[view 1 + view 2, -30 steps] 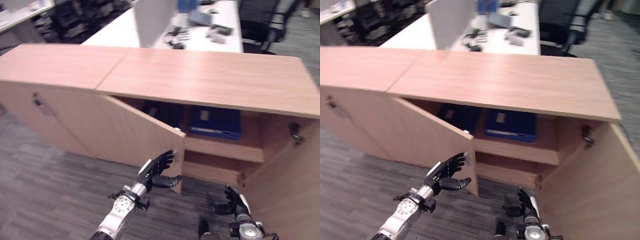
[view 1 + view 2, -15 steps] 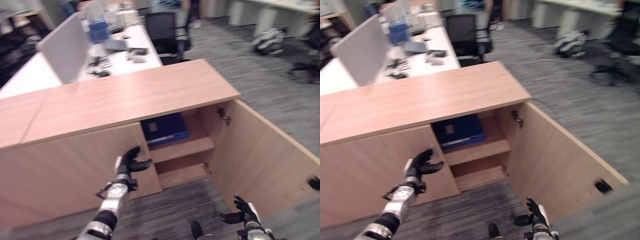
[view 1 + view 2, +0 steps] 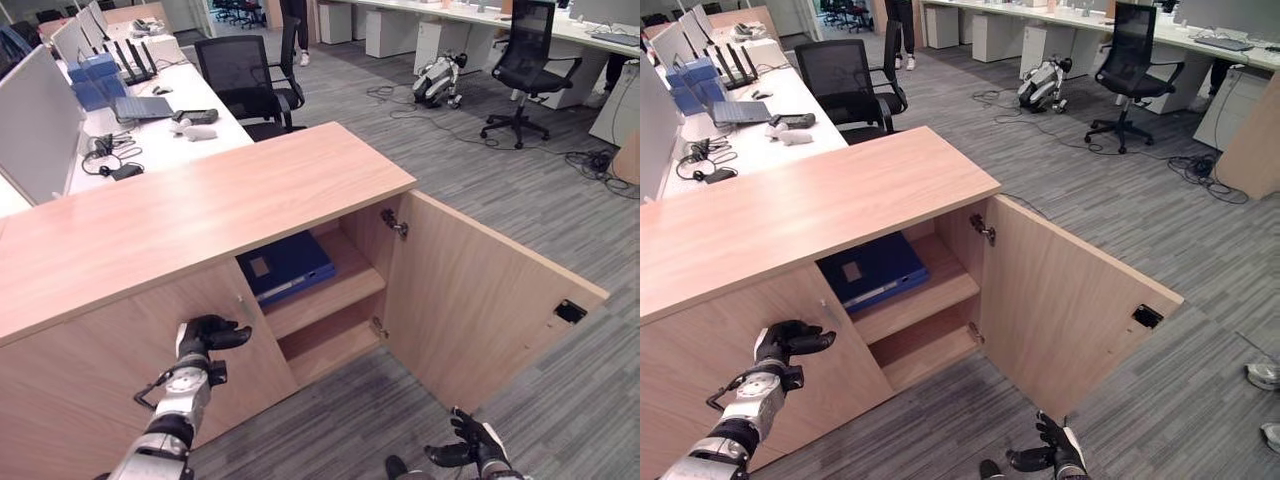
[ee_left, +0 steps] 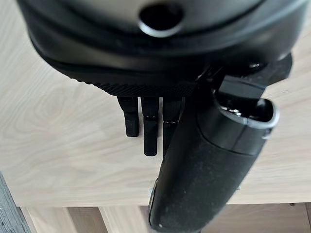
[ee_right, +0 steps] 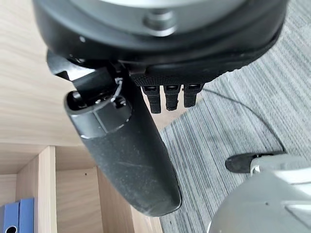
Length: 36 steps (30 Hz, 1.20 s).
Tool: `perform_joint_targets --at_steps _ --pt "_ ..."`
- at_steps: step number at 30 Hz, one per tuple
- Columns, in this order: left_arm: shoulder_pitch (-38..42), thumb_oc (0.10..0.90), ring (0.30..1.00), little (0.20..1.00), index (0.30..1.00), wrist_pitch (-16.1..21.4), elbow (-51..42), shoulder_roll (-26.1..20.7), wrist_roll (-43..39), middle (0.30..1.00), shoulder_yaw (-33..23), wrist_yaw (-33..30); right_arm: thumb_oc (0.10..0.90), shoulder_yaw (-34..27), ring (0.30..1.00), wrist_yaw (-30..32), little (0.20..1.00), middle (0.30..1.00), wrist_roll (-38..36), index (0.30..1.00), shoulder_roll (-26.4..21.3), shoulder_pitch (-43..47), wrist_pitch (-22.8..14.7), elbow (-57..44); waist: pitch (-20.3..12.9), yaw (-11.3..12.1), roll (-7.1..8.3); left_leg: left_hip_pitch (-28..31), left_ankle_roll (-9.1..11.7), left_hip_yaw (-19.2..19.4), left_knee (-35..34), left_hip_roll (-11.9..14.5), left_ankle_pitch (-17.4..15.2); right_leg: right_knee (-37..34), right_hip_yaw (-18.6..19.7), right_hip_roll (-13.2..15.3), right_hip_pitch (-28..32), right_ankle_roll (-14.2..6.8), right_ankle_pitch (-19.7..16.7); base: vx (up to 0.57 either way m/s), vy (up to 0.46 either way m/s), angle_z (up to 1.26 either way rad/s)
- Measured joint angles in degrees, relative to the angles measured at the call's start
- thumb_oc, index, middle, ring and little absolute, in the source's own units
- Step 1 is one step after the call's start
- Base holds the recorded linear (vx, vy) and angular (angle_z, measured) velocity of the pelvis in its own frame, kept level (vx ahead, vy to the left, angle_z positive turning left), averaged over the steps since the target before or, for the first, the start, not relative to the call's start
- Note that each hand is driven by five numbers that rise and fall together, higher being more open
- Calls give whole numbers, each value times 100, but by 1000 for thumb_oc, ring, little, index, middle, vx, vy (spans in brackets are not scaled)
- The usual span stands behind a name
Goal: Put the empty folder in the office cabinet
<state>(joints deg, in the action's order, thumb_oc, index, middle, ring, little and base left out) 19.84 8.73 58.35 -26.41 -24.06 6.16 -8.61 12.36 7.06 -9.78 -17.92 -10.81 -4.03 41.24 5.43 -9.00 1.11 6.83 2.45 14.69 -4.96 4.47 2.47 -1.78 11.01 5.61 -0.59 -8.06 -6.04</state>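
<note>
Your blue folder lies flat on the upper shelf of the light wood-grain office cabinet, whose right door stands wide open over grey striped carpet. Your left robot hand rests against the closed left door, fingers relaxed; your right robot hand hangs open and empty. Behind stand a white desk with a laptop and black swivel chairs.

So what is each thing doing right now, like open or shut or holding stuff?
Left cabinet door: shut, left hand against it.
Right cabinet door: swung wide open.
Blue folder: lying flat on the upper shelf.
Lower shelf: bare.
Left hand: fingers straight, holding nothing.
Right hand: open, holding nothing, well above the floor.
</note>
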Motion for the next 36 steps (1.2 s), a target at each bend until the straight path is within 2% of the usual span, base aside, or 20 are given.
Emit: perform_joint_targets --at_steps 3,5,7,9,11,12,13,14,15,16,17,19,21,23,25,28,30,33,35,36 --pt "-67 800 900 900 900 4 -278 25 -41 900 -149 -52 800 -50 900 3 900 900 -25 900 122 12 -7 0 -28 108 179 -106 -4 74 0 0 2 22 -54 43 -136 -78 -48 -37 33 -12" --pt "-523 800 900 900 900 41 -1113 291 -44 900 -129 -203 800 -104 900 48 900 900 -69 900 300 -44 0 0 -29 178 277 -173 -46 39 0 -6 42 114 -95 54 -208 -99 -60 -42 30 6" --pt "-989 800 900 900 900 95 -1800 500 -48 900 -35 -209 800 -161 900 47 900 900 -102 900 398 -49 1 1 -24 188 287 -174 -53 17 1 -17 55 122 -119 73 -206 -80 -47 -103 1 6" --pt "-1323 800 900 900 900 276 -2188 799 -46 900 140 -196 800 -204 900 116 900 900 -118 900 492 -32 3 37 0 321 268 -174 -114 8 1 -42 97 246 -314 141 -274 -138 -3 -68 -44 13" --pt "-1501 800 900 900 900 282 -2348 889 -47 900 419 -92 800 -204 900 134 900 900 -151 900 566 135 19 252 43 475 202 -130 -111 118 18 0 156 246 -1115 430 -301 -102 105 -50 -93 -21" --pt "-1839 800 900 900 900 283 -2578 938 -41 900 533 69 800 -209 900 145 900 900 -151 900 631 236 21 256 91 678 79 -46 -148 355 10 109 103 554 -2627 935 -321 -67 161 -25 -125 -50" --pt "-1949 800 900 900 900 282 -2589 936 -34 900 628 148 800 -205 900 145 900 900 -150 900 668 263 14 212 92 680 54 -45 -122 364 5 110 73 704 -2794 1126 -321 -121 198 -22 -146 -46" --pt "-2049 800 900 900 900 251 -2570 869 -29 900 715 256 800 -204 900 145 900 900 -150 900 723 287 5 203 94 710 62 -33 -65 344 3 86 43 754 -2639 1235 -337 -178 213 -9 -160 -20" --pt "-2174 800 900 900 900 245 -2563 819 -22 900 775 334 800 -205 900 146 900 900 -151 900 777 312 4 202 70 749 146 -8 -6 386 3 51 30 742 -2402 1319 -318 -256 179 -9 -108 -30" --pt "-2256 800 900 900 900 245 -2487 791 3 900 896 393 800 -207 900 145 900 900 -152 900 793 366 2 254 73 743 150 12 72 403 4 92 25 647 -2169 1274 -302 -489 -62 24 -202 -29" --pt "-2267 800 900 900 900 229 -2391 812 13 900 1026 438 800 -216 900 163 900 900 -152 900 746 412 3 282 81 721 50 6 114 398 3 185 28 642 -2138 1172 -304 -486 -49 41 -204 -20" --pt "-2543 800 900 900 900 192 -2045 1028 395 900 1213 786 800 -258 900 173 900 900 -152 900 473 450 2 366 58 579 -315 9 314 511 29 412 106 474 -2041 809 -264 -392 -42 59 -217 -40" --pt "-2678 800 900 900 900 39 -1910 1233 563 900 1213 837 800 -280 900 170 900 900 -153 900 236 412 21 370 18 581 -523 76 298 528 31 535 133 253 -1890 628 -229 -256 -179 67 -216 -55" --pt "-2686 800 900 900 900 74 -1693 1317 769 900 1179 914 800 -291 900 166 900 900 -152 900 92 357 21 377 2 469 -583 138 301 553 34 626 137 -23 -1886 511 -70 -262 -253 29 -180 -22" --pt "-2639 800 900 900 900 63 -1172 1398 920 900 978 909 800 -325 900 167 900 900 -152 900 2 300 9 373 -5 429 -568 274 298 727 33 754 137 -318 -1712 333 36 -200 -361 41 -227 -51" --pt "-2471 800 900 900 900 50 -554 1440 944 900 754 893 800 -407 900 160 900 900 -157 900 -114 223 5 397 -8 268 -665 260 289 744 35 927 133 -319 -1679 158 -47 -167 -363 61 -232 -27" --pt "-2382 800 900 900 900 43 -45 1408 1176 900 673 858 800 -417 900 143 900 900 -160 900 -166 236 -6 393 29 242 -768 250 147 882 161 1053 28 -320 -1611 38 -104 -118 -332 88 -163 -41" --pt "-2463 800 900 900 900 43 245 1471 1356 900 470 797 800 -415 900 99 900 900 -161 900 -259 183 3 400 40 215 -915 247 167 860 305 1214 -48 -321 -1570 -135 -96 -51 -295 104 -119 -18" --pt "-2450 800 900 900 900 23 397 1477 1358 900 417 746 800 -435 900 107 900 900 -161 900 -301 221 -2 400 90 288 -876 219 249 817 547 1250 20 -360 -1363 -138 -82 -18 -274 67 -38 -30" --pt "-2470 800 900 900 900 23 421 1489 1366 900 426 749 800 -465 900 109 900 900 -168 900 -337 249 -2 400 115 337 -841 142 294 643 700 1228 71 -364 -1345 -97 -79 -21 -270 73 -17 -15"
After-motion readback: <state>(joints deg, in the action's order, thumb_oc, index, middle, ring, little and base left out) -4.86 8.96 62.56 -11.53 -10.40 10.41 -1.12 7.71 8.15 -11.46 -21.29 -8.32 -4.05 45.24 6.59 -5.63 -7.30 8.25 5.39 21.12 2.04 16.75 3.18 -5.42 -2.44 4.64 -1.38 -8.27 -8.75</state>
